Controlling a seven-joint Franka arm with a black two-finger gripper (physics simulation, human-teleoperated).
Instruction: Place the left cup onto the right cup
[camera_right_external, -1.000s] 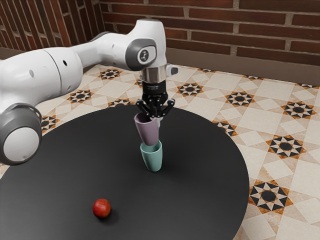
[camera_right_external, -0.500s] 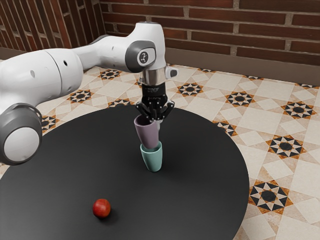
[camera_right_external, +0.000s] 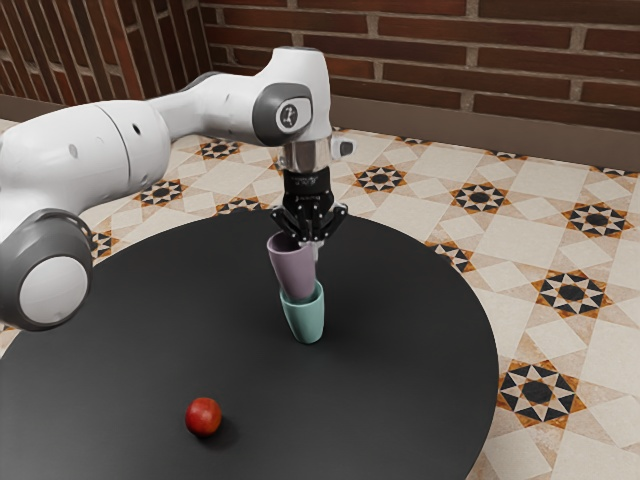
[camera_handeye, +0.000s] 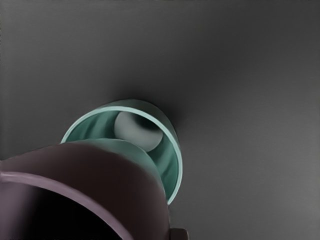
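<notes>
The big round black tabletop (camera_right_external: 420, 380) has two cups near its middle, a little toward 12 o'clock. The white arm (camera_right_external: 150, 130) comes in from 10 o'clock and holds its black hand (camera_right_external: 308, 238) right over them. The hand is pinching the rim of the purple cup (camera_right_external: 292, 268), on the side toward 2 o'clock, with one finger inside the cup and one outside. The bottom of the purple cup is already sitting down in the mouth of the green cup (camera_right_external: 304, 318), which stands up straight on the tabletop. The purple cup is not quite straight, and its top leans a bit toward 11 o'clock. I think the job is almost done, and the step now is to let go nicely. To do that well, the hand should stand the purple cup up straight and push it down gently until it stops. Then it should open its fingers slowly and go straight up so it does not bump the rim. If it lets go while the cup leans, the cup might tip out or knock the green one over. From the wrist, the purple cup (camera_handeye: 75, 200) looks dark and empty inside. The green cup (camera_handeye: 170, 145) holds only the purple cup's bottom, and part of its own pale floor shows. A small red apple (camera_right_external: 204, 416) sits far off at 7 o'clock from the cups, out of the way.
</notes>
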